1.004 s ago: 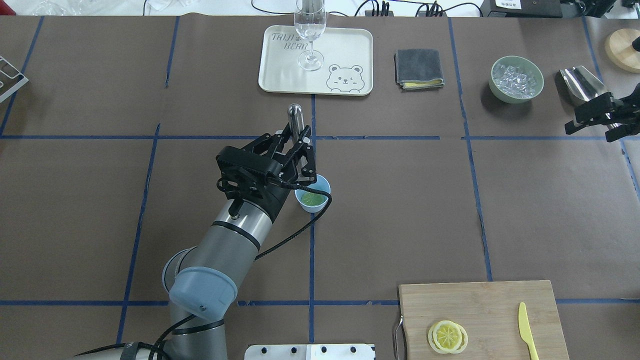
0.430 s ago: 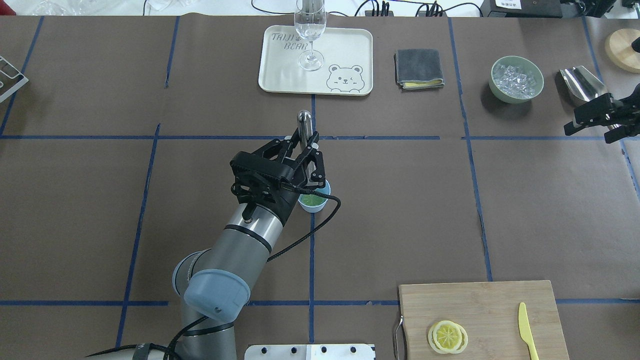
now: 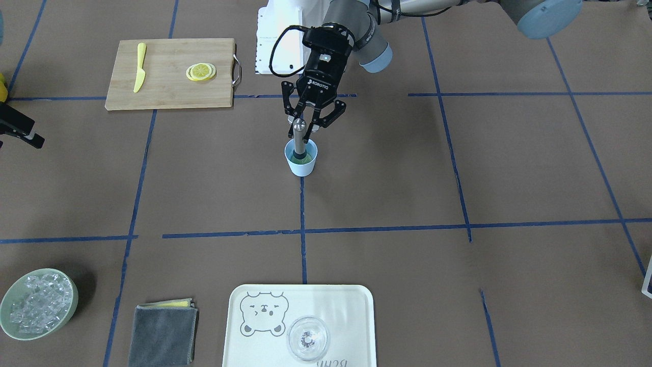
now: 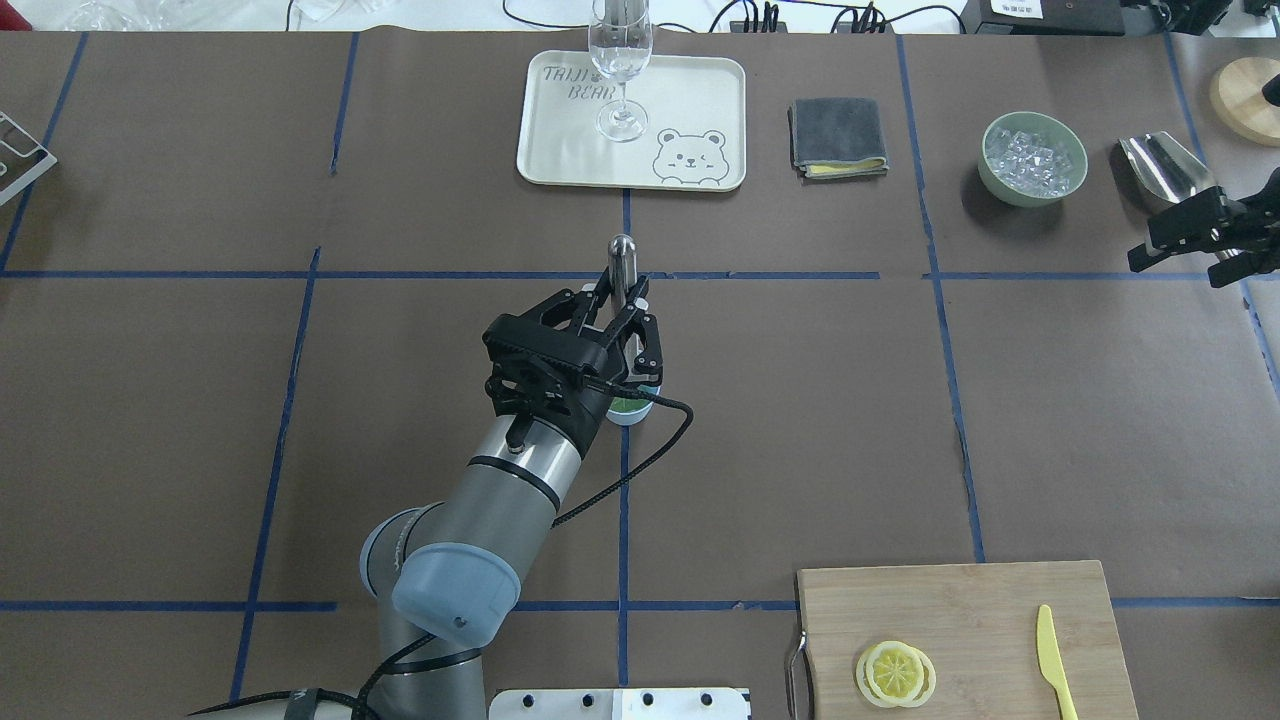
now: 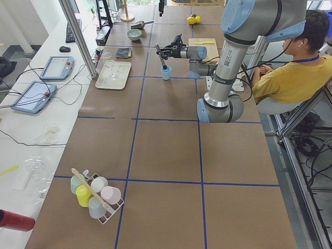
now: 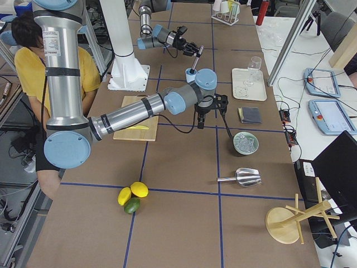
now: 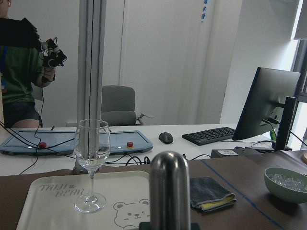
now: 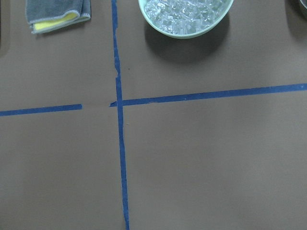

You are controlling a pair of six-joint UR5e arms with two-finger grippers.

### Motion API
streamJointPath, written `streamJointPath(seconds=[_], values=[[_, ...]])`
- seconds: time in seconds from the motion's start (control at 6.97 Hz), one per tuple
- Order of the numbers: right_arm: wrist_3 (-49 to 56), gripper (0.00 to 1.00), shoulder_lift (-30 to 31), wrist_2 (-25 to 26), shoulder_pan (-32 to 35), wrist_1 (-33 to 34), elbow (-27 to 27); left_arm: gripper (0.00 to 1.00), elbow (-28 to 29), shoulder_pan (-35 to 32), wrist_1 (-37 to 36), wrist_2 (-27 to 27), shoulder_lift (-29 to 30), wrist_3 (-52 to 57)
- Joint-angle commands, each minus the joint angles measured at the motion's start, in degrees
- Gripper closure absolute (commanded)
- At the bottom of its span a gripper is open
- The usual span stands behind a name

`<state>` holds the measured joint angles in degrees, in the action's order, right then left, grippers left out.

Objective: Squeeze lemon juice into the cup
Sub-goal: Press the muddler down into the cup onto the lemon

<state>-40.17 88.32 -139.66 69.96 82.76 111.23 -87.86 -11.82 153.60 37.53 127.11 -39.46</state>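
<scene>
The light-blue cup (image 3: pixel 301 163) stands at the table's middle and is partly hidden under my left wrist in the overhead view (image 4: pixel 634 410). Something pale green lies inside it. My left gripper (image 3: pixel 307 127) is shut on a metal muddler (image 3: pixel 299 135), which stands nearly upright with its lower end in the cup. The muddler's rounded top shows in the left wrist view (image 7: pixel 169 191). Stacked lemon slices (image 4: pixel 895 673) lie on the wooden cutting board (image 4: pixel 1000 600). My right gripper (image 4: pixel 1195 240) hovers open and empty at the far right edge.
A cream tray (image 4: pixel 700 100) with a clear glass (image 4: pixel 620 60) sits at the back. A grey cloth (image 4: pixel 838 137), a green bowl of ice (image 4: pixel 1033 158) and a metal scoop (image 4: pixel 1160 165) lie to the right. A yellow knife (image 4: pixel 1050 650) is on the board.
My left arm has lowered a little over the cup, carrying the muddler with it. The cup is now more hidden under the gripper. The right gripper has barely moved.
</scene>
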Motion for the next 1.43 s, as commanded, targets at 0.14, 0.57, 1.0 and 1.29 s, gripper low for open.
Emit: streamJointPath(seconds=[0.14, 0.57, 1.0, 1.29], values=[[-0.08, 0.0, -0.16, 0.0, 0.0, 0.03, -0.04, 1.0, 2.69, 0.92, 0.2, 0.0, 0.07, 0.0], [-0.08, 0.0, -0.16, -0.09, 0.0, 0.12, -0.04, 1.0, 3.3, 1.71, 0.2, 0.09, -0.02, 0.0], [-0.08, 0.0, -0.25, -0.09, 0.0, 0.12, -0.13, 1.0, 3.31, 1.97, 0.2, 0.09, -0.2, 0.0], [-0.08, 0.0, -0.25, -0.09, 0.0, 0.12, -0.13, 1.0, 2.78, 1.97, 0.2, 0.09, -0.02, 0.0]])
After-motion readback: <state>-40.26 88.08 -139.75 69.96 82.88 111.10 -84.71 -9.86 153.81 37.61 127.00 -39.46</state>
